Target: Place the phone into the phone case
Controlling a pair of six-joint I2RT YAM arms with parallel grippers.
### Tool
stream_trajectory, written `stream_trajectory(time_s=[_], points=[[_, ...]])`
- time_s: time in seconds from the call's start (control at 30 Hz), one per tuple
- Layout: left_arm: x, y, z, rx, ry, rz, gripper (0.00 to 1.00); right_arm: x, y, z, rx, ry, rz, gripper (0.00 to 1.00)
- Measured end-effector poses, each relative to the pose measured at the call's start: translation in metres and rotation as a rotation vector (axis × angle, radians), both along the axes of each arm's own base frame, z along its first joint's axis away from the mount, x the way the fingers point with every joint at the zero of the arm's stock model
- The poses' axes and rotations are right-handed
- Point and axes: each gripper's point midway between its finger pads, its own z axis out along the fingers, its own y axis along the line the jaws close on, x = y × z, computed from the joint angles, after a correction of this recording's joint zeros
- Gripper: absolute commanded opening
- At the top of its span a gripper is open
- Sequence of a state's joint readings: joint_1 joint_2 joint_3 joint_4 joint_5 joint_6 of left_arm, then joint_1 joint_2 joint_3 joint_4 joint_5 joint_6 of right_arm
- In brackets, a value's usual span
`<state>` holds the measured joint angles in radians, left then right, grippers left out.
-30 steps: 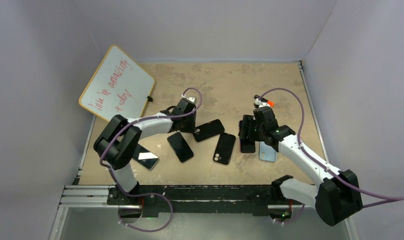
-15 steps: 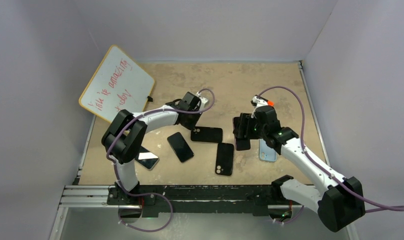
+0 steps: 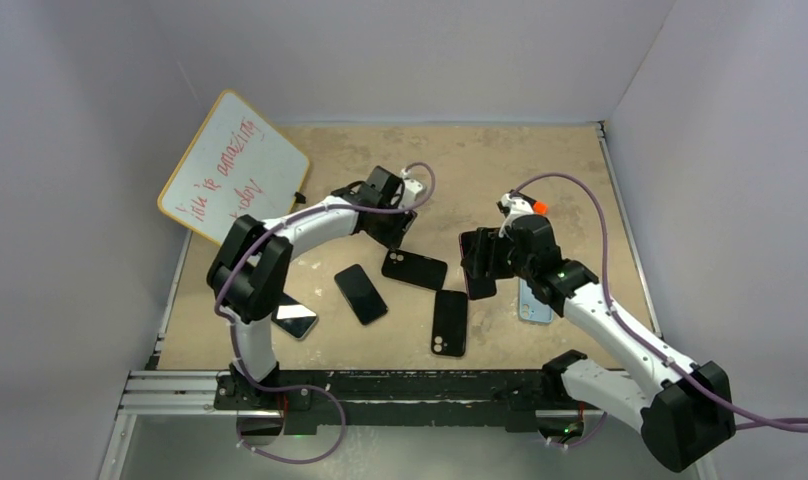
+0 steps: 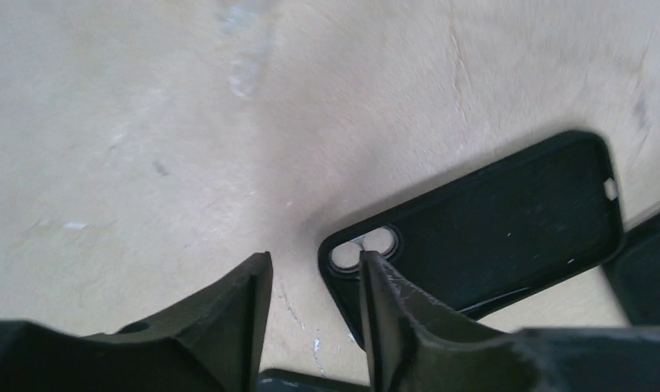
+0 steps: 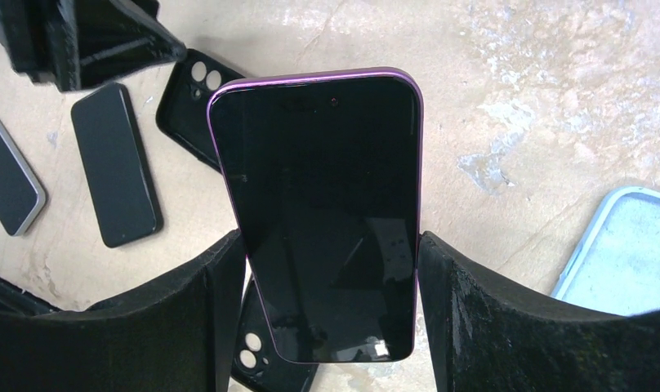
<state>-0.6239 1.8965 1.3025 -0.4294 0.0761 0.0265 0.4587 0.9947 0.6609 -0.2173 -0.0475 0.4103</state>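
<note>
My right gripper (image 3: pixel 480 262) (image 5: pixel 331 269) is shut on a dark-screened phone with a purple edge (image 5: pixel 318 212) and holds it by its long sides above the table. An empty black phone case (image 3: pixel 415 270) (image 4: pixel 490 220) lies open side up at mid table. It also shows in the right wrist view (image 5: pixel 184 94). My left gripper (image 3: pixel 392 222) (image 4: pixel 314 269) is open by a narrow gap and holds nothing. Its right fingertip (image 4: pixel 376 282) sits over the case's camera cutout, and the case's end wall lies between the jaws.
A second black case (image 3: pixel 450 323) (image 5: pixel 257 363) lies below the held phone. A black phone (image 3: pixel 361 294) (image 5: pixel 114 163) and a silver-edged phone (image 3: pixel 293 319) (image 5: pixel 8 180) lie to the left. A light blue case (image 3: pixel 533 300) (image 5: pixel 629 253) lies at the right. A whiteboard (image 3: pixel 235 170) leans at the back left.
The left gripper swung back, and the black case turned clockwise with it. The right gripper carried the purple phone left toward the case. The second black case now lies upright nearer the front.
</note>
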Motion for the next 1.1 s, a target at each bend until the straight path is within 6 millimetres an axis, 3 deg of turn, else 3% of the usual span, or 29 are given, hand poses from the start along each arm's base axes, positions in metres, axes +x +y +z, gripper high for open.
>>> stream_trajectory(time_s=[0.07,0.13,0.23,0.3,0.4,0.5,0.6,0.73,0.87,1.1], points=[[0.008,0.003,0.012,-0.032,-0.006,0.056,0.60,0.000,0.002,0.001,-0.003,-0.010,0.011,0.41],[0.019,0.016,0.034,-0.069,-0.033,0.137,0.83,0.002,0.005,0.003,-0.003,-0.027,0.026,0.40],[0.029,0.038,0.081,-0.122,-0.111,0.253,0.90,0.005,0.012,0.003,-0.010,-0.041,0.051,0.40],[0.027,0.049,0.126,-0.183,-0.190,0.300,0.91,0.008,0.017,0.000,-0.025,-0.043,0.077,0.40],[0.006,0.060,0.200,-0.320,-0.347,0.323,0.92,0.011,0.030,0.002,-0.045,-0.077,0.137,0.41],[-0.033,0.086,0.245,-0.419,-0.488,0.354,0.95,0.017,0.043,0.006,-0.065,-0.135,0.203,0.42],[-0.063,0.116,0.250,-0.455,-0.565,0.420,0.96,0.027,0.055,0.009,-0.080,-0.204,0.255,0.39],[-0.086,0.139,0.217,-0.420,-0.549,0.480,0.96,0.042,0.074,0.012,-0.087,-0.309,0.360,0.40],[-0.101,0.150,0.193,-0.376,-0.508,0.499,0.96,0.050,0.094,0.009,-0.095,-0.399,0.503,0.41],[-0.113,0.164,0.194,-0.383,-0.546,0.524,0.96,0.048,0.128,-0.014,-0.083,-0.420,0.770,0.41]])
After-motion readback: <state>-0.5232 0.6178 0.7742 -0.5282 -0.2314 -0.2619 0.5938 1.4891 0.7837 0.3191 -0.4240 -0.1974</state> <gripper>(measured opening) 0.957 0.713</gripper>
